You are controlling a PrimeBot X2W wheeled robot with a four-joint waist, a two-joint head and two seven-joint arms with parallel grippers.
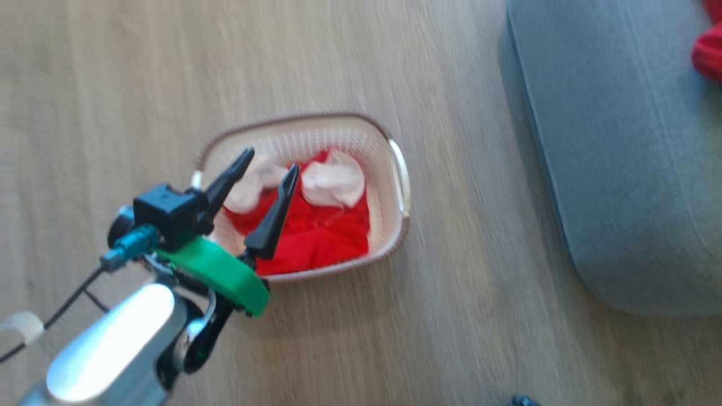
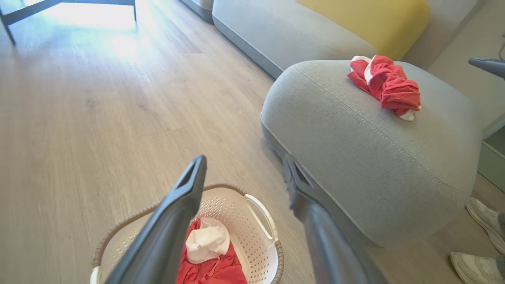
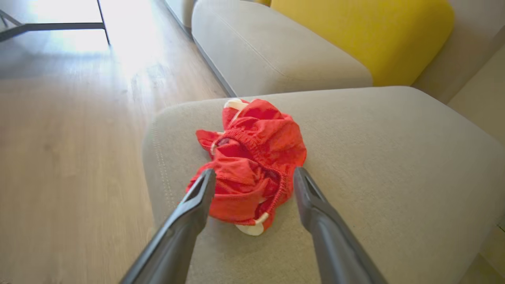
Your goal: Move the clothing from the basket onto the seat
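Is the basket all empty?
No, red and white clothing lies bunched up inside the basket.

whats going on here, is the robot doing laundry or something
A robot is emptying a basket onto a grey seat. One red garment already lies on the seat, the open right end effector held in the air well back from it. The open left end effector hovers over the basket, which holds more red and white clothing.
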